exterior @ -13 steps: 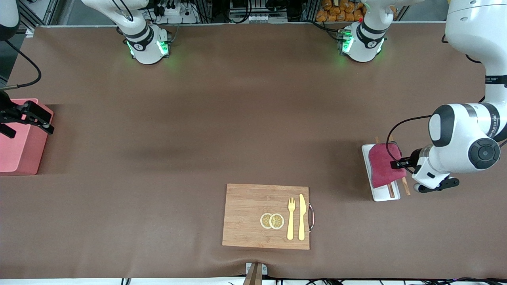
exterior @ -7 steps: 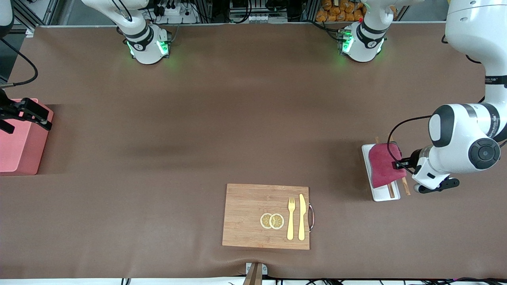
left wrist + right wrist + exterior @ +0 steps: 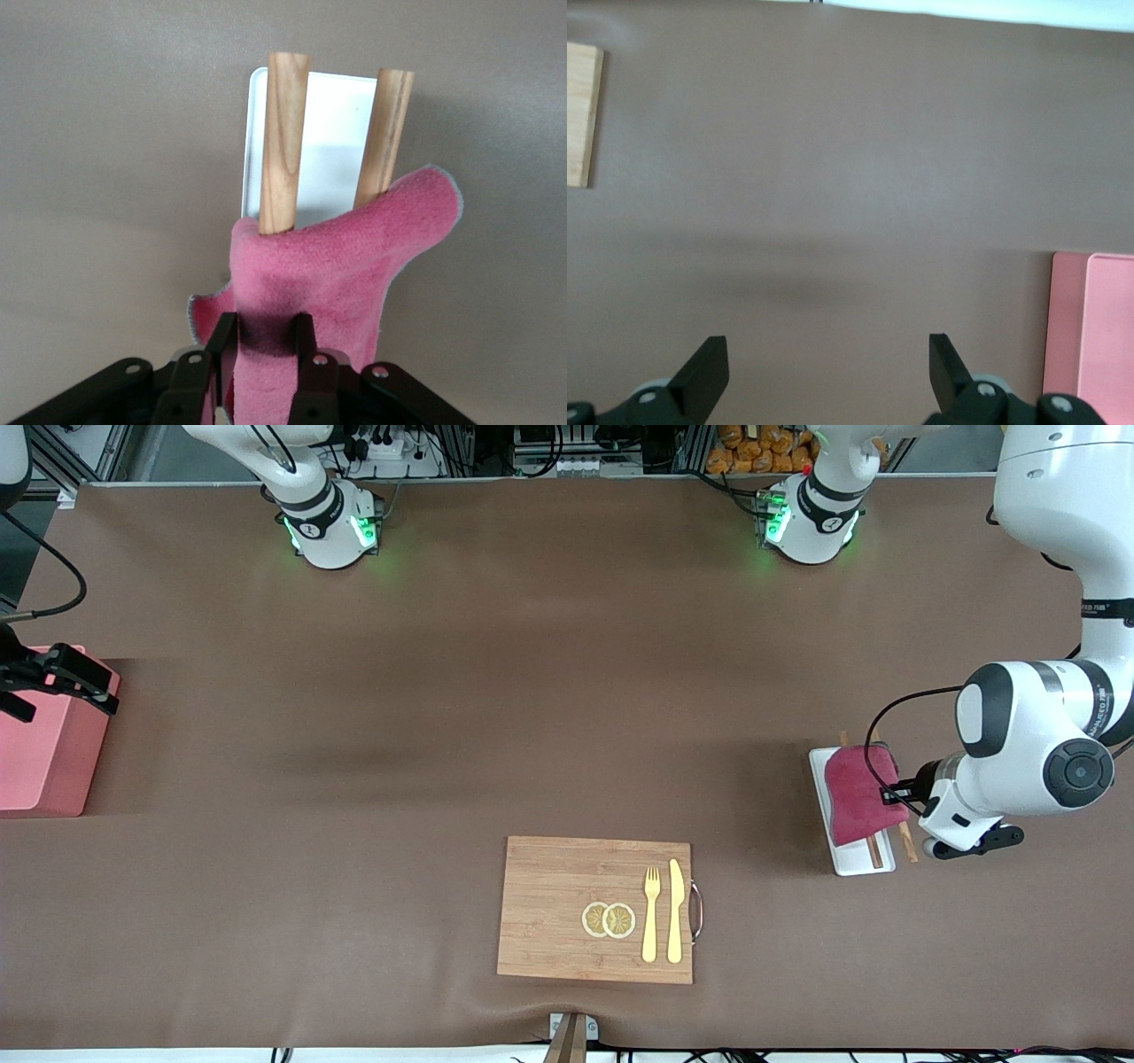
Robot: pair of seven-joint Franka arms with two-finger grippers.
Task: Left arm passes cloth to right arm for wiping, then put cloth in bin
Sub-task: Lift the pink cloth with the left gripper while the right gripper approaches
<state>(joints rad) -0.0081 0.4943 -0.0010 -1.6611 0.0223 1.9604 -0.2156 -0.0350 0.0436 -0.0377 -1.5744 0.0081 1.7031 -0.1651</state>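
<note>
The crimson cloth point(image 3: 852, 793) lies draped over two wooden sticks point(image 3: 874, 852) on a flat white tray point(image 3: 855, 863) toward the left arm's end of the table. My left gripper point(image 3: 889, 792) is closing on the cloth's edge. In the left wrist view the fingers point(image 3: 306, 335) are closing on a fold of the cloth point(image 3: 341, 266), with the sticks point(image 3: 285, 133) and the tray point(image 3: 332, 124) past it. The salmon-pink bin point(image 3: 40, 757) stands at the right arm's end. My right gripper point(image 3: 64, 691) is open and empty over the bin's edge; it also shows in the right wrist view point(image 3: 828, 359), with the bin point(image 3: 1094, 336) to one side.
A wooden cutting board point(image 3: 595, 910) lies near the front camera, with two lemon slices point(image 3: 609, 919), a yellow fork point(image 3: 651, 914) and a yellow knife point(image 3: 675, 911) on it. Its corner shows in the right wrist view point(image 3: 580, 115). The brown mat point(image 3: 496, 717) covers the table.
My right gripper has drifted slightly over the bin. My left gripper stays on the cloth, the arm shifting only a little.
</note>
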